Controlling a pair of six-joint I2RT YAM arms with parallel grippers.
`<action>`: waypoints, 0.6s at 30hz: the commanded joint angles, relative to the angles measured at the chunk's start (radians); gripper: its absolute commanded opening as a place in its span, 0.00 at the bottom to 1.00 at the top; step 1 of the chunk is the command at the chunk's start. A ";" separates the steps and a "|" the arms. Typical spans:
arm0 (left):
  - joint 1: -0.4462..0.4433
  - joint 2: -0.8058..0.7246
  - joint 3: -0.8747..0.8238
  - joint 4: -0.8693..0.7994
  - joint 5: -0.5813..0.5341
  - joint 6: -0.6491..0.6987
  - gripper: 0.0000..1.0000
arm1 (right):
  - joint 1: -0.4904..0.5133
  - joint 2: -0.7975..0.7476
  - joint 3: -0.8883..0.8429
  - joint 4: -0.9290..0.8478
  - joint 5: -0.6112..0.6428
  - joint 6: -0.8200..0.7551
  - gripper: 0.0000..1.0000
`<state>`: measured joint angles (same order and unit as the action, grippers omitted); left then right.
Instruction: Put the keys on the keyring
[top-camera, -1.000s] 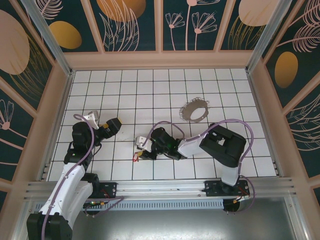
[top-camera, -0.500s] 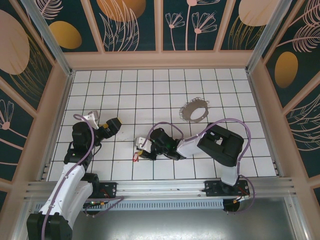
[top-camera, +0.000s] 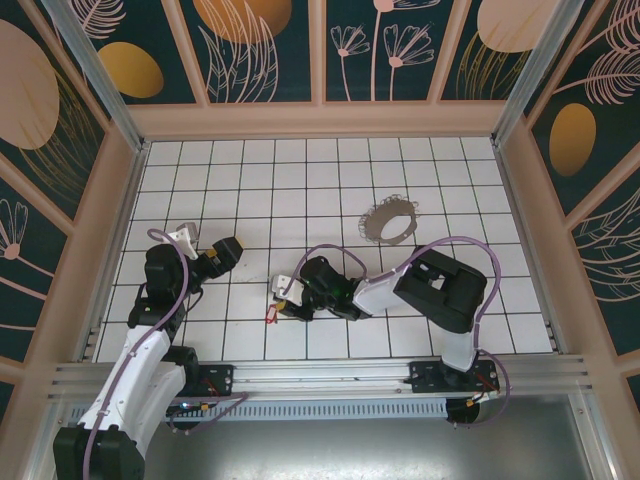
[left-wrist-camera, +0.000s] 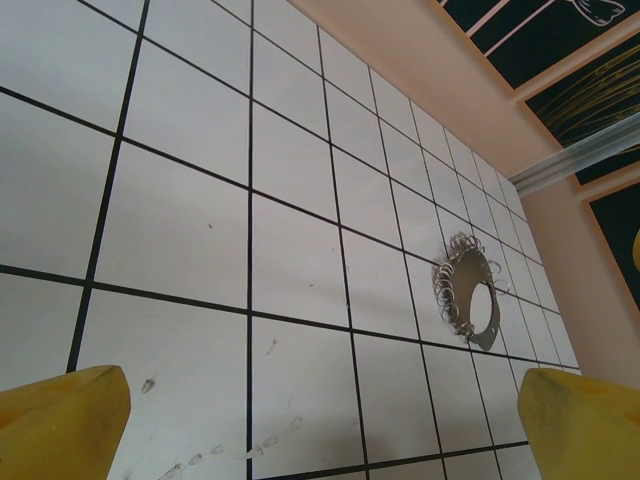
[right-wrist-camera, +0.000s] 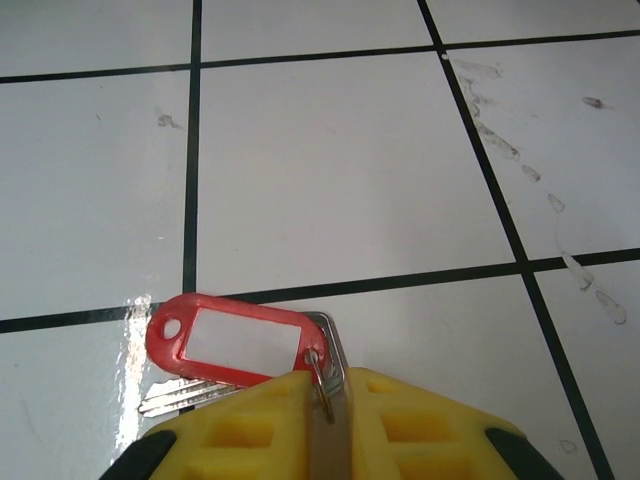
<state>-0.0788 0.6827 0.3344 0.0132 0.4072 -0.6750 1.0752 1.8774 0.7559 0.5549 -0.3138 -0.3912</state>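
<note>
The keys (right-wrist-camera: 235, 340) are a silver key with a red plastic tag, lying on the white tiles at the bottom of the right wrist view. My right gripper (right-wrist-camera: 330, 425) is shut on the key's head, with the metal pinched between its yellow fingers (right-wrist-camera: 250, 430). The tag and blade stick out to the left. From above, the keys (top-camera: 270, 316) lie at the tip of my right gripper (top-camera: 283, 302), low on the floor left of centre. The keyring (top-camera: 388, 220) lies flat farther back and to the right. My left gripper (top-camera: 216, 254) stands open and apart, and its wrist view shows the keyring (left-wrist-camera: 470, 300) ahead.
The white tiled floor (top-camera: 250, 190) is boxed in by tan walls (top-camera: 320, 120) on three sides. The right arm's elbow (top-camera: 445, 290) rises over the tiles at the right. A rail (top-camera: 320, 375) runs along the near edge.
My right jaws have closed further onto the key's head. The right arm's elbow has shifted slightly left. The left arm has barely moved.
</note>
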 joint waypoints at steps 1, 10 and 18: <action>-0.001 -0.011 0.024 -0.013 -0.011 0.012 0.99 | 0.011 0.019 0.031 -0.018 0.012 -0.023 0.19; -0.001 -0.012 0.025 -0.019 -0.016 0.015 0.99 | 0.012 0.023 0.032 -0.018 0.016 -0.030 0.17; -0.001 -0.010 0.031 -0.024 -0.019 0.018 0.99 | 0.016 0.019 0.031 -0.019 0.009 -0.032 0.17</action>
<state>-0.0788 0.6819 0.3347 -0.0044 0.3965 -0.6746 1.0763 1.8843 0.7643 0.5407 -0.3115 -0.4129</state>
